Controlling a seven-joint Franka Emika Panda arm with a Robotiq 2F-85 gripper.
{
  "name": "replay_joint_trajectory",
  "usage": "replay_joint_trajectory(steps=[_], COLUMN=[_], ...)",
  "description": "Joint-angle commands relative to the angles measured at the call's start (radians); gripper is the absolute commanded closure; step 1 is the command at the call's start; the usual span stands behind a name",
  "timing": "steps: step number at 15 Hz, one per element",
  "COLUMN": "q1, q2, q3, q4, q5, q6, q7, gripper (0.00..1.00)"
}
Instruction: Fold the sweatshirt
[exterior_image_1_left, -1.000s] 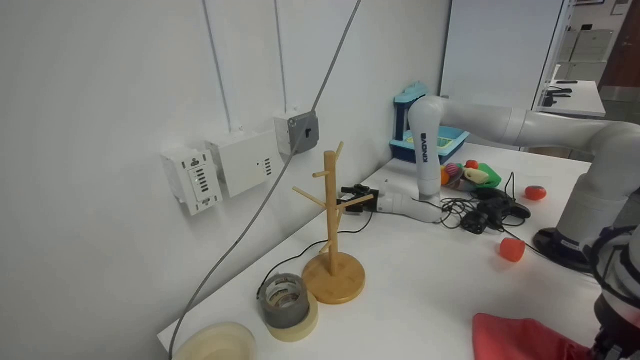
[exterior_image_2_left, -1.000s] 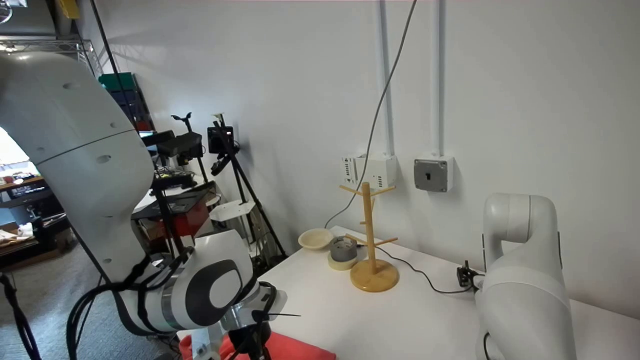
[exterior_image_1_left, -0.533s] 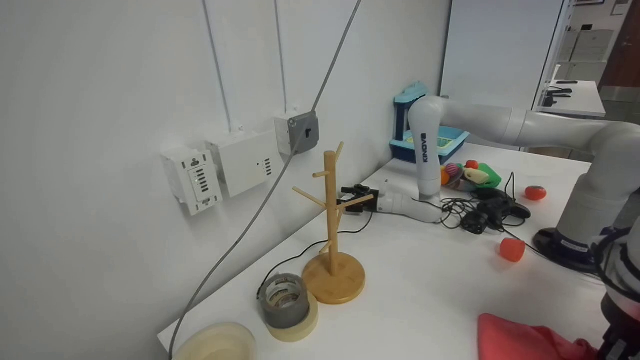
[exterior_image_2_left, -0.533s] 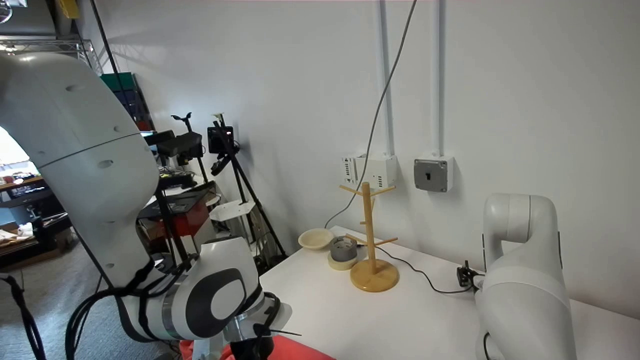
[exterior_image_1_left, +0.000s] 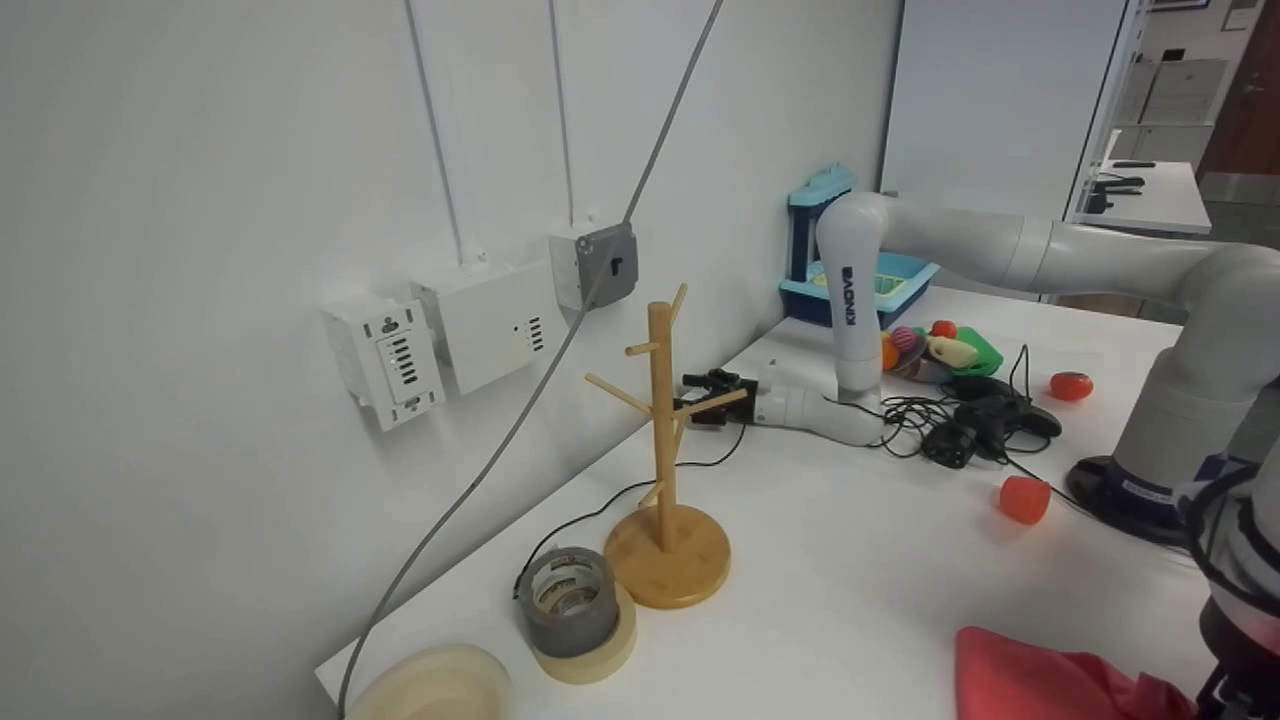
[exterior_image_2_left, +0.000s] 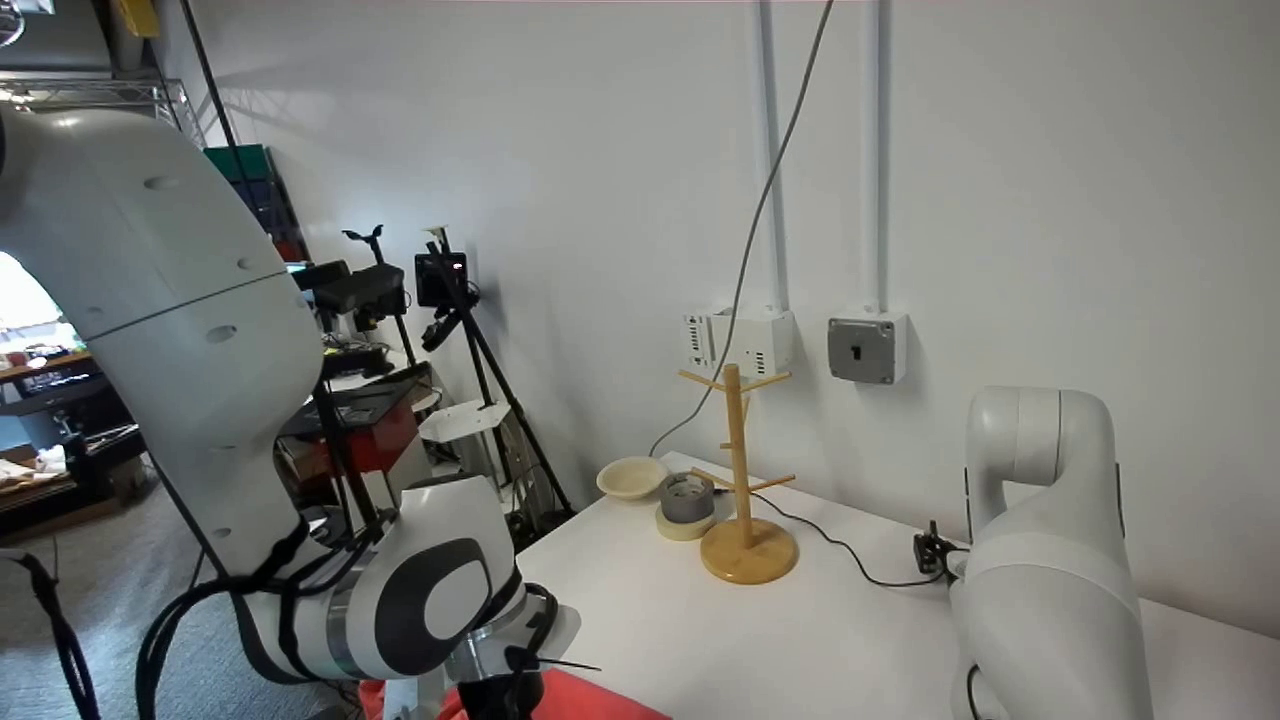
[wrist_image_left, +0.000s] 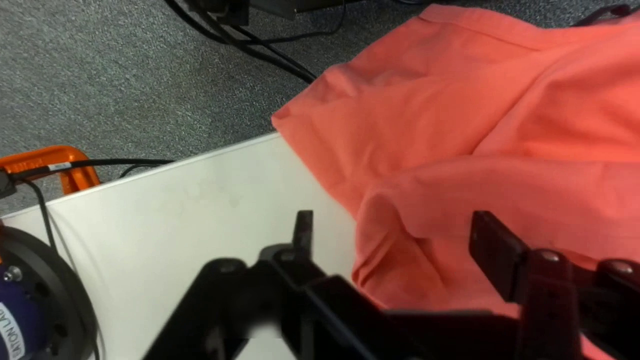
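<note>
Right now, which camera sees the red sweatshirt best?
The wrist view. There the sweatshirt is big, with wrinkles showing and one part past the edge of the table, though the gripper covers some and it runs out of the picture. Both exterior views show just a piece at the bottom, cut off by the picture's edge.

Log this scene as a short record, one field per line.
Garment: coral-red sweatshirt, rumpled, on the white table, reaching past its edge
End effector: gripper, jaws apart, sweatshirt showing between; contact unclear
Upright item: wooden stand
Stack: grey tape roll on pale tape roll, beside the stand
Dish: pale bowl near the table corner
Second arm: white arm marked KINOVA
Fold: looks unfinished, the sweatshirt lying uneven
</note>
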Motion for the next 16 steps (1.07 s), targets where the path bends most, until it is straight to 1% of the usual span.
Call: replay_joint_trajectory(steps=[1, 3, 5, 8, 9, 11, 13, 14, 16], q1=[-0.058, -0.080, -0.084, -0.097, -0.099, -0.111, -0.120, -0.084, -0.095], q2=[-0.057, -0.050, -0.087, -0.094, -0.112, -0.097, -0.104, -0.078, -0.078], q3=[0.068, 0.108, 0.124, 0.150, 0.149, 0.158, 0.145, 0.140, 0.140], q4=[-0.027, -0.005, -0.024, -0.010, -0.024, -0.008, -0.017, 0.001, -0.001], q5=[-0.090, -0.139, -0.189, -0.271, -0.299, -0.361, -0.469, -0.378, -0.429], q6=[0.025, 0.029, 0.028, 0.042, 0.049, 0.083, 0.143, 0.097, 0.123], q7=[0.006, 0.016, 0.018, 0.030, 0.033, 0.050, 0.096, 0.053, 0.077], gripper=[0.00, 0.00, 0.00, 0.00, 0.00, 0.00, 0.00, 0.00, 0.00])
